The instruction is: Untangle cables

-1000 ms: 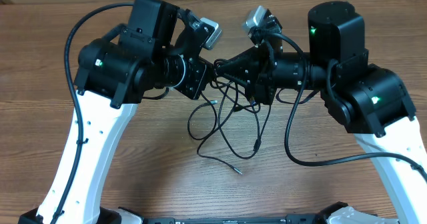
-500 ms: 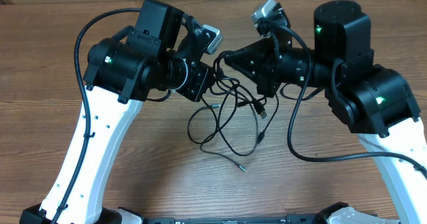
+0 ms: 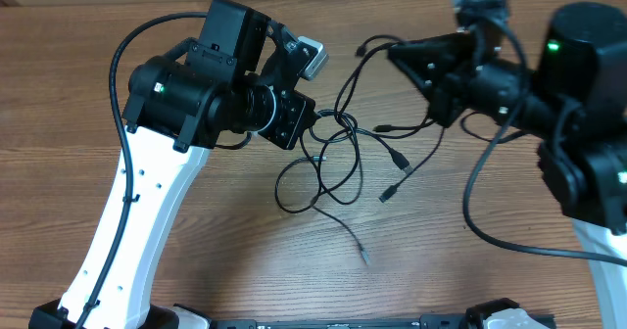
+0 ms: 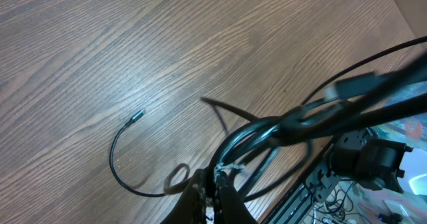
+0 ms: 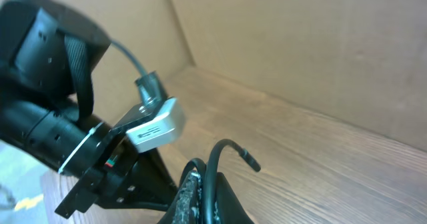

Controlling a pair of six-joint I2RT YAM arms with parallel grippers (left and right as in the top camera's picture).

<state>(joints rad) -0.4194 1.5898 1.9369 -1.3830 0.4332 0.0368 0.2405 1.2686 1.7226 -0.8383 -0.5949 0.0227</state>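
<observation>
We had the left gripper (image 4: 215,187) clamped shut on the cables (image 4: 287,124), and the right gripper (image 5: 200,187), well apart from the left gripper, clamped on another strand, apparently to draw them apart. Their tangle sat just beside the left gripper.

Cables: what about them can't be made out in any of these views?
Overhead: in the knot of cables, which strand crosses over which is too thin to tell.
Left wrist: left gripper cut off by the bottom edge; strands near the lens blurred.
Right wrist: right gripper cut off by the bottom edge; most of the cables out of frame.
</observation>
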